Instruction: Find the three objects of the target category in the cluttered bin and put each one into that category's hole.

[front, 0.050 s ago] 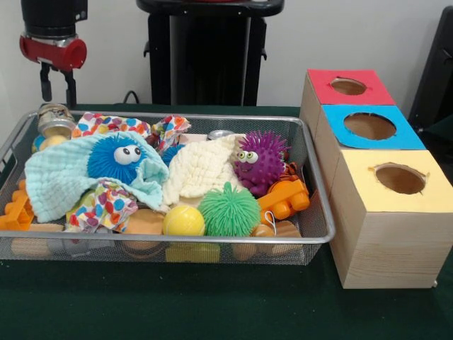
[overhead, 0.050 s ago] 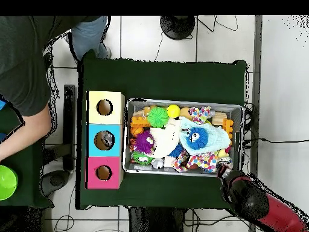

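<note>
- At the left far corner of the wire bin (front, 0.050 s ago: 320, 185), the claw (front, 0.050 s ago: 57, 85) hangs above the rim, its two dark fingers pointing straight down with a wide gap between them and nothing held
- Below the claw sits a small metal can (front, 0.050 s ago: 55, 118), tucked into that same corner; the claw is over it, not touching
- Inside the bin the clutter looks unsorted: a blue fuzzy ball with eyes (front, 0.050 s ago: 117, 159) on a pale teal cloth (front, 0.050 s ago: 60, 180), a cream cloth (front, 0.050 s ago: 198, 170) at the middle, a purple spiky ball with eyes (front, 0.050 s ago: 260, 159) to the right, a green spiky ball (front, 0.050 s ago: 228, 210) and a yellow ball (front, 0.050 s ago: 183, 221) at the near side, an orange plastic block (front, 0.050 s ago: 284, 200) near the right wall, and spotted cloths (front, 0.050 s ago: 99, 205)
- To the right of the bin stands a row of three wooden boxes on the green tabletop (front, 0.050 s ago: 212, 304): the red-topped box (front, 0.050 s ago: 349, 86) farthest, the blue-topped box (front, 0.050 s ago: 369, 127) in the middle, the yellow-topped box (front, 0.050 s ago: 398, 179) nearest, each with a round hole
- From overhead, something dark seems to lie in the blue hole (overhead, 0.050 s ago: 105, 140), so one piece may already be in; the other two holes look empty, though I cannot be sure
- My judgement: the task is early, with most of the searching and dropping left
- Overhead, the red arm (overhead, 0.050 s ago: 259, 202) reaches toward the bin's corner; a person (overhead, 0.050 s ago: 27, 60) stands beside the tabletop, well apart from the claw
</note>
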`<action>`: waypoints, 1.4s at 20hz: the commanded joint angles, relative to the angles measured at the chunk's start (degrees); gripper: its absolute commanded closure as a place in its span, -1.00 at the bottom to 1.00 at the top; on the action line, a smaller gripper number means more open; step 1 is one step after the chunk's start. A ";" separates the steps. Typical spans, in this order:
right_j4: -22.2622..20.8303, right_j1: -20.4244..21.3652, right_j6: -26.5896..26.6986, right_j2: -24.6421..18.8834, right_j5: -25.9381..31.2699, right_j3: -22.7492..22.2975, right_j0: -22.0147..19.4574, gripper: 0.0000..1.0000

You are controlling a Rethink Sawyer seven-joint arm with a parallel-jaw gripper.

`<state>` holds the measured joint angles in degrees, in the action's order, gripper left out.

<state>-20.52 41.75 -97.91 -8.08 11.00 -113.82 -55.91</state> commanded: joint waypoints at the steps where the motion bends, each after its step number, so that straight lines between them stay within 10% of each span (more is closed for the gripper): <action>1: -2.68 -3.49 -4.60 -0.68 -2.80 1.74 0.93 -1.00; 28: -1.70 -3.32 -3.85 -1.25 -0.35 1.51 0.69 -1.00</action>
<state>-20.50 38.48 -97.91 -7.70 10.84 -113.80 -55.81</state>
